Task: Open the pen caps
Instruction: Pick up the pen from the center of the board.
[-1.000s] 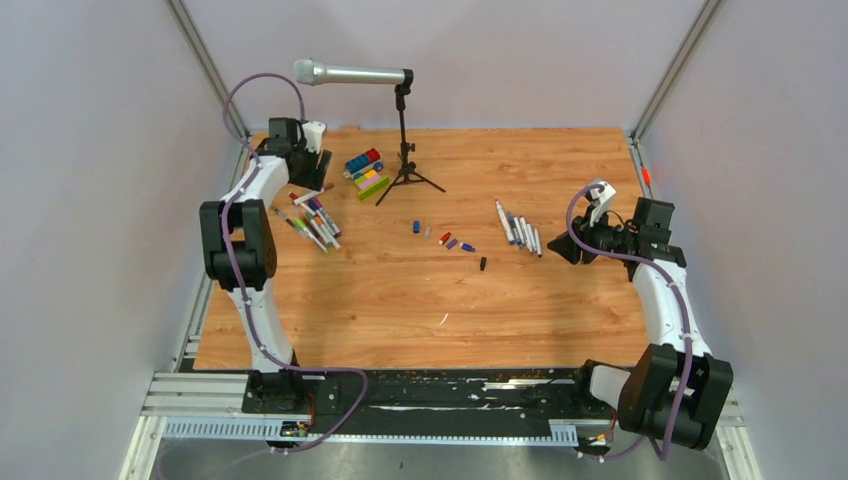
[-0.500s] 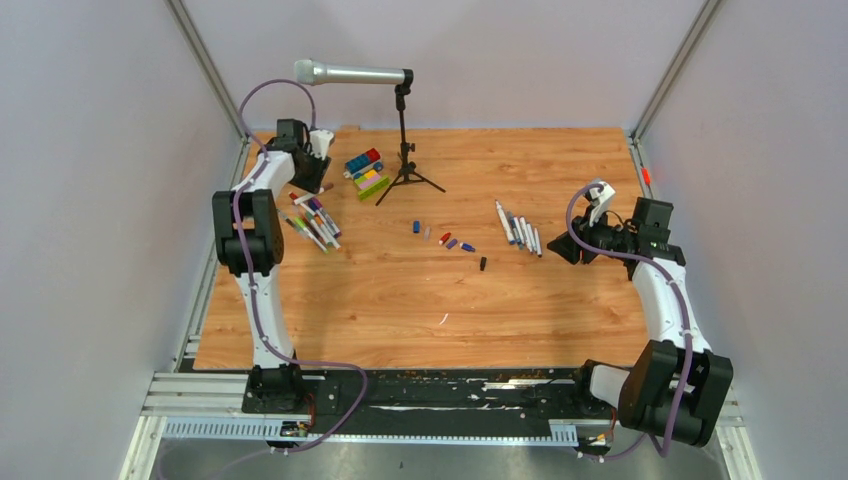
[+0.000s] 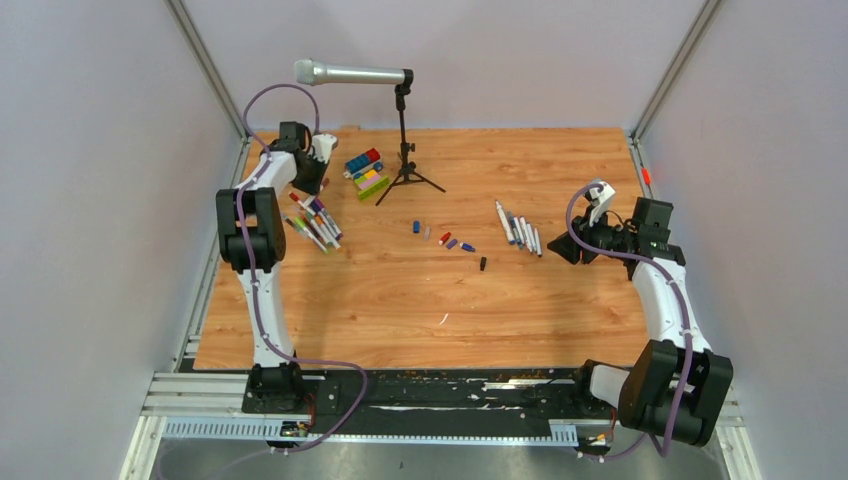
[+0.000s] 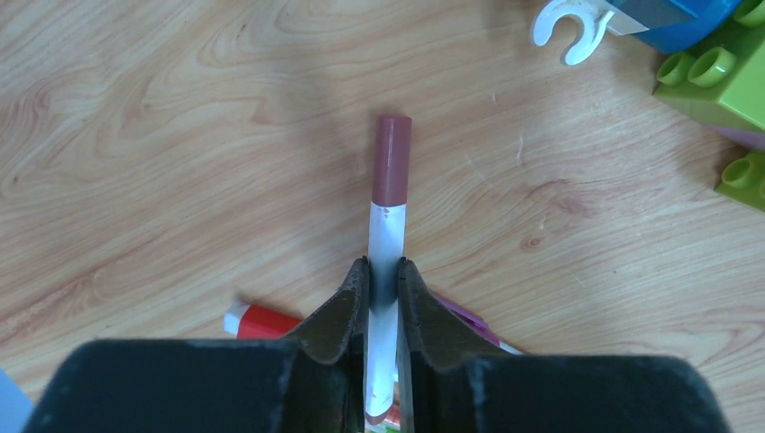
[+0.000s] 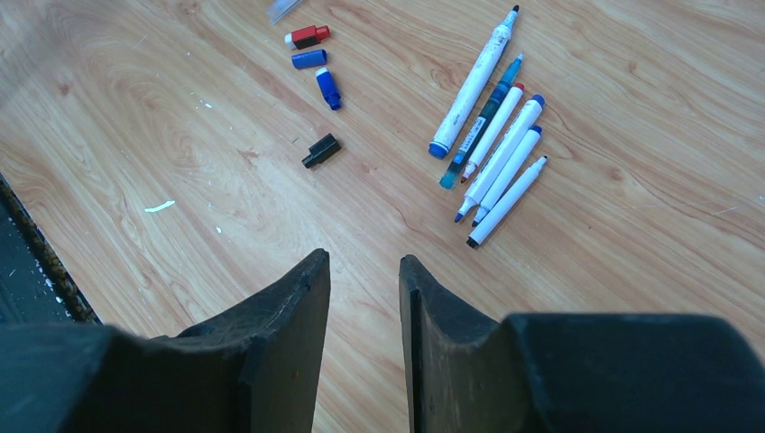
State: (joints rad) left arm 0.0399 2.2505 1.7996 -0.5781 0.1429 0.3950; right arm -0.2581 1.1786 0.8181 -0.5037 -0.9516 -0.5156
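The left gripper (image 4: 382, 271) is clamped on the barrel of a thin white-barrelled marker pen (image 4: 386, 230). Its stubby brown plastic cap (image 4: 391, 161) is on and points away from the fingers. This pen is at the far left of the wooden surface (image 4: 180, 135), just beside the multicoloured toy building blocks (image 4: 722, 90). Whether it is lifted clear of the wood cannot be told.

The right gripper (image 5: 364, 271) hovers with its jaws apart and nothing between them, near a row of six uncapped white pens (image 5: 475, 79) on the right side. Between the two pen groups lie loose caps (image 5: 327, 88) in red, blue and black, apart from any pen.

Judging by this, roughly half the job looks done. The right-hand row is open, while a cluster of capped pens (image 3: 315, 222) near the left arm waits. The pen in hand appears to be the next one, and its brown cap would need pulling off, probably by the free right gripper.
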